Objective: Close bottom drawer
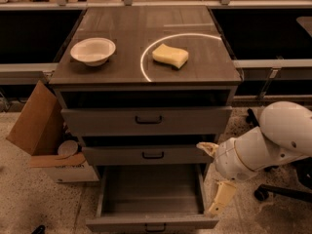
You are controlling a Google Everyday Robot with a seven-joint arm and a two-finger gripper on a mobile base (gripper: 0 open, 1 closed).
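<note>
Bottom drawer (152,222) stands pulled out. White bowl (93,50) sits on surface (204,72). Hand (205,179) beside drawer's right side, fingers spread, gripping nothing.

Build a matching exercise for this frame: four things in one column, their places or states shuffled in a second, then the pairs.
Things:
1. bowl
2. sponge
3. bottom drawer
4. gripper

Places or states:
A. pulled out
B. low beside the right side of the cabinet, jaws apart
C. inside the white ring on the cabinet top
D. left part of the cabinet top

Pairs: 1-D; 2-C; 3-A; 4-B
</note>
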